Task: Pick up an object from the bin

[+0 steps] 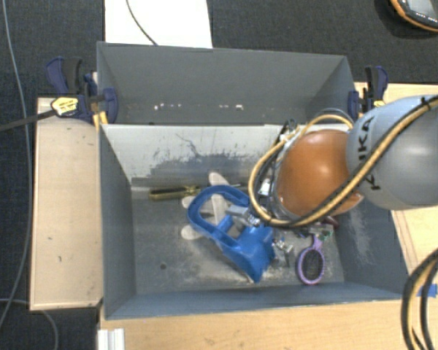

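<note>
- Robot arm [401, 159], grey, comes in from the view's right. Its orange wrist cover [317, 170], ringed by cables, is the landmark for every entry below.
- Grey metal bin [117, 217] lies around the cover on all sides.
- Blue plastic toy [247, 252], a blocky body with an open loop handle, rests on the bin floor just left of and below the cover. It is the thing nearest the pincer. Judged light, stiff and hollow, with smooth walls that may slip. The thin rim of the loop or a narrow wall of the body looks the surest hold.
- White flat piece [217, 179] lies partly under the toy's loop, left of the cover, and might be dragged along.
- Slim pen-like tool [171, 192] lies well left of the cover.
- Purple ring [311, 262] lies just below the cover.
- Pincer [276, 245] sits at the cover's lower edge, close against the toy's body. Whether it is released or clenched cannot be told.
</note>
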Controlling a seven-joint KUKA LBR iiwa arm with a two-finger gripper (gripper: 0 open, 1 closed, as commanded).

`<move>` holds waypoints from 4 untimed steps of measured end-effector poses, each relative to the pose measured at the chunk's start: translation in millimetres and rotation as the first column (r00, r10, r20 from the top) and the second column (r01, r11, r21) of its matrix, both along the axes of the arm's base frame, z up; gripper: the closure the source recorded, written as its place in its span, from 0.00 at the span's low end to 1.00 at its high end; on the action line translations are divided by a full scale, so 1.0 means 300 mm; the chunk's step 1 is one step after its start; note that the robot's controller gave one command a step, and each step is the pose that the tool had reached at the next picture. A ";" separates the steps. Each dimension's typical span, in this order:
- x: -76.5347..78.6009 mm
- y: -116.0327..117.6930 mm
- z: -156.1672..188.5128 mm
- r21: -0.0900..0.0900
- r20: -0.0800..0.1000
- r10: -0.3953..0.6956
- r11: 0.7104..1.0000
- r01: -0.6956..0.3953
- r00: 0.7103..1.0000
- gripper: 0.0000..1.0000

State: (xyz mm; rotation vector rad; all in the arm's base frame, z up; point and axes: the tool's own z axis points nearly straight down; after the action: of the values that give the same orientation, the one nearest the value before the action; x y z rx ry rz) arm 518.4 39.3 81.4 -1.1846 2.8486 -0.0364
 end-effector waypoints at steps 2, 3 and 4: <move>0.003 -0.064 -0.003 0.000 0.028 0.266 0.964 -0.266 0.964 0.00; 0.006 -0.034 -0.006 -0.028 0.034 0.396 0.918 -0.395 0.918 0.00; 0.179 -0.097 0.001 0.003 0.011 0.242 0.970 -0.242 0.970 1.00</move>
State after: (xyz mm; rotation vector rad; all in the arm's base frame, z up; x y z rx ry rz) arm 572.0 10.2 81.6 -1.5161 2.6709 -0.0251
